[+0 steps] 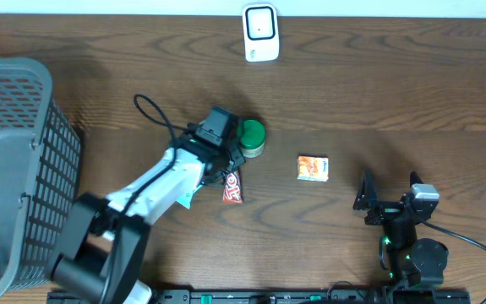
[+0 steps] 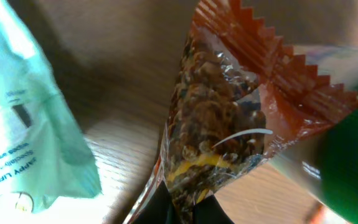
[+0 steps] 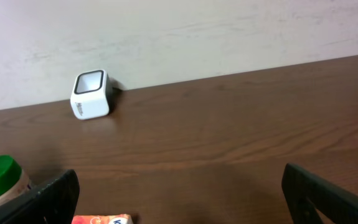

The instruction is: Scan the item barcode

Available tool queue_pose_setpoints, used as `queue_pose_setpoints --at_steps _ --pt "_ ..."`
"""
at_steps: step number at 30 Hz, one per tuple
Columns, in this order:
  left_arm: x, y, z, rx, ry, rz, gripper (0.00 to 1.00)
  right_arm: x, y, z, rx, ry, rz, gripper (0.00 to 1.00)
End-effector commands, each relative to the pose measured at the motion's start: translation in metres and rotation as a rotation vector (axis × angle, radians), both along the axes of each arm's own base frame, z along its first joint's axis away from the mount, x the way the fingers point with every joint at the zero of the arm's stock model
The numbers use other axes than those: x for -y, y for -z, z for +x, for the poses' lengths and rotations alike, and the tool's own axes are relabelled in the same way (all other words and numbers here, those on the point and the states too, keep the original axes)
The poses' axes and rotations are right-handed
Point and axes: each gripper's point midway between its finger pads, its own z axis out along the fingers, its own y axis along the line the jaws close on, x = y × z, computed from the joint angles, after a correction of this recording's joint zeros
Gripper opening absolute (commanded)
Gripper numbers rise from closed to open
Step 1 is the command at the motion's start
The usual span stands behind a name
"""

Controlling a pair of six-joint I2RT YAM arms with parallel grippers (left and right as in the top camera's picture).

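Grasp step in hand, with left claw (image 1: 228, 172) pinched shut on the snack packet (image 1: 233, 188) at its tips and right claw (image 1: 366, 196) gaping empty; next comes letting the packet go on the table, with the scanner (image 1: 260, 32) well ahead.

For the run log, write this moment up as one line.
stage: pickup | left gripper: shut on red snack packet | right gripper: open, empty | barcode scanner: at far edge, packet not there

The left fingers (image 2: 194, 210) are showing only as a dark sliver beneath the red snack packet (image 2: 228, 124). To their right the green lid (image 2: 350, 162) is blurring out, and to their left the teal pouch (image 2: 23, 124) is running off-frame. Between the right fingers (image 3: 48, 196), the orange box (image 3: 101, 219) is being cropped.
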Motion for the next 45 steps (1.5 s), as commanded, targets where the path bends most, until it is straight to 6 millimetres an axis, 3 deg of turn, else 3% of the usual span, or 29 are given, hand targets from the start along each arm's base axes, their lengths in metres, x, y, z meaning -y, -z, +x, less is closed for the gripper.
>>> queue_pose_setpoints --at_steps 1,4,5,7,9,13,17,20,24,27,31,36,45 --pt "-0.019 -0.002 0.012 0.053 -0.175 0.080 0.26 -0.002 0.001 0.000 -0.003 -0.008 0.007 0.99" --pt "-0.027 -0.034 0.030 0.186 -0.110 0.141 0.71 -0.002 0.001 0.000 -0.003 -0.008 0.007 0.99" --pt "-0.028 -0.051 0.037 0.237 -0.090 0.150 0.78 -0.002 0.001 0.000 -0.003 -0.008 0.007 0.99" --pt "-0.030 -0.099 0.053 0.372 -0.055 0.147 0.82 -0.002 0.001 0.000 -0.003 -0.008 0.007 0.99" --pt "-0.034 -0.160 0.067 0.529 -0.019 0.146 0.84 -0.002 0.001 0.000 -0.003 -0.008 0.007 0.99" --pt "-0.060 -0.295 0.075 0.866 0.024 0.230 0.84 -0.002 0.001 0.000 -0.003 -0.008 0.007 0.99" --pt "-0.110 -0.412 0.053 1.121 -0.048 0.455 0.84 -0.002 0.001 0.000 -0.003 -0.008 0.007 0.99" --pt "-0.163 -0.489 0.019 1.215 -0.202 0.716 0.85 -0.002 0.001 0.000 -0.003 -0.008 0.007 0.99" --pt "-0.212 -0.561 -0.031 1.232 -0.329 0.980 0.85 -0.002 0.001 0.000 -0.003 -0.008 0.007 0.99" --pt "-0.233 -0.594 -0.064 1.242 -0.380 1.068 0.85 -0.002 0.001 0.000 -0.003 -0.008 0.007 0.99" --pt "-0.258 -0.606 -0.103 1.232 -0.492 1.081 0.85 -0.002 0.001 0.000 -0.003 -0.008 0.007 0.99" --pt "-0.282 -0.604 -0.139 1.196 -0.594 1.087 0.85 -0.002 0.001 0.000 -0.003 -0.008 0.007 0.99" --pt "-0.296 -0.577 -0.169 1.209 -0.616 1.058 0.85 -0.002 0.001 0.000 -0.002 -0.008 0.007 0.99"
